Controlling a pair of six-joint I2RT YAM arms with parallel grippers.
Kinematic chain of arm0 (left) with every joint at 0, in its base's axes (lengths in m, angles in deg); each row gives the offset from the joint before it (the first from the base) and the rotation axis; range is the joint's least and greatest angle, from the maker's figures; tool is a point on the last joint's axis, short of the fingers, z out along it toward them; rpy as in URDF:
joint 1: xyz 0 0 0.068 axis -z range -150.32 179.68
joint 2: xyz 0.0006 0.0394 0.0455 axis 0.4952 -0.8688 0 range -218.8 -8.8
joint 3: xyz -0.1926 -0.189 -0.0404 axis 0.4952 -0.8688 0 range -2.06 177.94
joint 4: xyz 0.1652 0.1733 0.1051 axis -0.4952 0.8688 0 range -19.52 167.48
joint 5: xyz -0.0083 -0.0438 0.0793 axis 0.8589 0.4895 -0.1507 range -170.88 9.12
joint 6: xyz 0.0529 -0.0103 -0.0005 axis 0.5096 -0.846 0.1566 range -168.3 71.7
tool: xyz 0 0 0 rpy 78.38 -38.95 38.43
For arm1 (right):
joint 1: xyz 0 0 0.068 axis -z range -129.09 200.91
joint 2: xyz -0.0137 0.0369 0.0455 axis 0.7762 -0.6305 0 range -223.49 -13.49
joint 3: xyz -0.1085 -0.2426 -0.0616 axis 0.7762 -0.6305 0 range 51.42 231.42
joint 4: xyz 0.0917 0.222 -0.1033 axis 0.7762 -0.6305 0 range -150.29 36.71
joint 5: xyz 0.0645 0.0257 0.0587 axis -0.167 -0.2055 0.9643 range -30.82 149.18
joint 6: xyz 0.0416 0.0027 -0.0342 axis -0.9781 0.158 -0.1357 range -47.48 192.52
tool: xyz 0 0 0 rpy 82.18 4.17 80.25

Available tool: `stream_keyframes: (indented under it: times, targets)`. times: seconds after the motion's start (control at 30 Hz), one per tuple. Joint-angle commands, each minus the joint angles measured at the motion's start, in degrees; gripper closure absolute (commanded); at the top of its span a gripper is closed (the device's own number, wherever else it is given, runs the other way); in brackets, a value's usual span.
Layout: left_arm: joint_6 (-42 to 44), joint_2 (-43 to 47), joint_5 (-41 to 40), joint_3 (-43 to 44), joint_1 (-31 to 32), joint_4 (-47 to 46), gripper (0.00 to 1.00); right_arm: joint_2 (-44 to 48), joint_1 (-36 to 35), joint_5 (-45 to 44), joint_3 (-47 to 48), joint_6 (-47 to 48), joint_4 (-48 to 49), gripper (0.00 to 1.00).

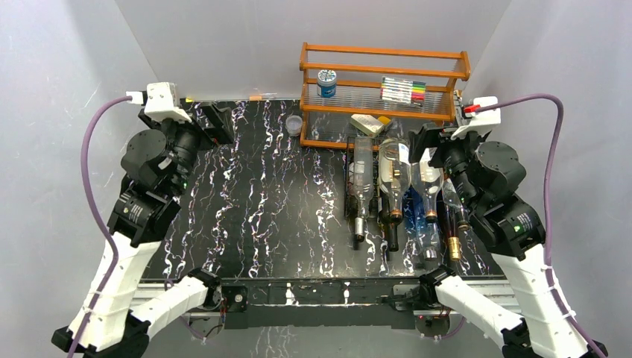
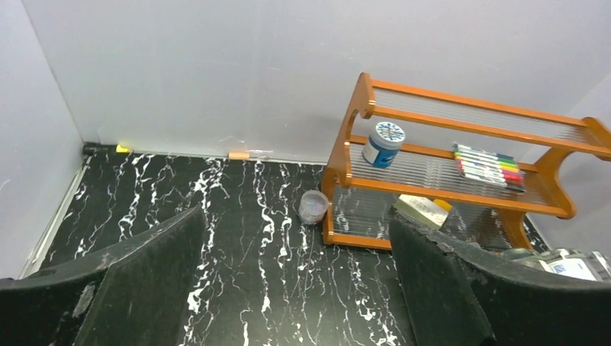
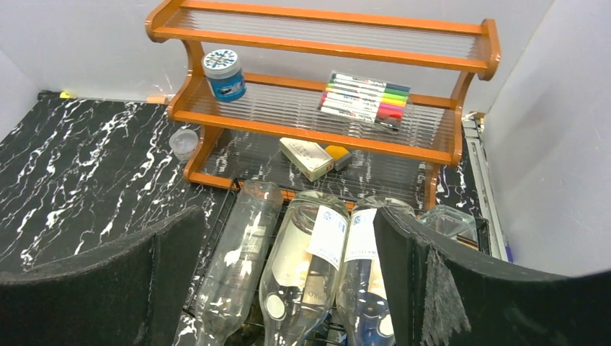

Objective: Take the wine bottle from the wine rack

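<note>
My left arm rises from the near left corner, elbow bent, wrist pointing toward the back. My right arm mirrors it on the other side. The left jaws and right jaws both stand wide apart, with nothing between their dark pads. The right wrist seems tipped lower, though from above I can't be sure.

Here's the black marble-patterned tabletop with white veins. At the back right stands a tall orange wooden shelf, a small clear plastic cup just beside its left foot. In front of the shelf sits the low black wire-mesh rack. Along the far edge lie a scrap of orange tape and a yellow scrap in the corner.
</note>
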Motion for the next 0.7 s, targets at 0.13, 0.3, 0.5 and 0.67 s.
stream_keyframes:
  times: [0.13, 0.3, 0.5, 0.67]
  targets:
    - [-5.0, -3.1, 9.9, 1.1, -11.5, 1.6, 0.02, 0.8, 4.2, -4.8, -1.4, -6.1, -0.2, 0.02]
    - [-7.2, -5.1, 14.2, 0.8, -17.0, 2.4, 0.02, 0.0, 6.3, -6.7, -2.4, -10.2, -0.5, 0.02]
    - [-9.9, -6.0, 18.3, -0.9, -20.4, 2.4, 0.02, -1.9, 7.9, -8.2, -3.8, -16.0, -1.4, 0.02]
    - [-11.2, -5.6, 21.8, -3.5, -21.2, 2.0, 0.02, -2.5, 8.5, 0.5, -6.7, -17.1, 0.0, 0.02]
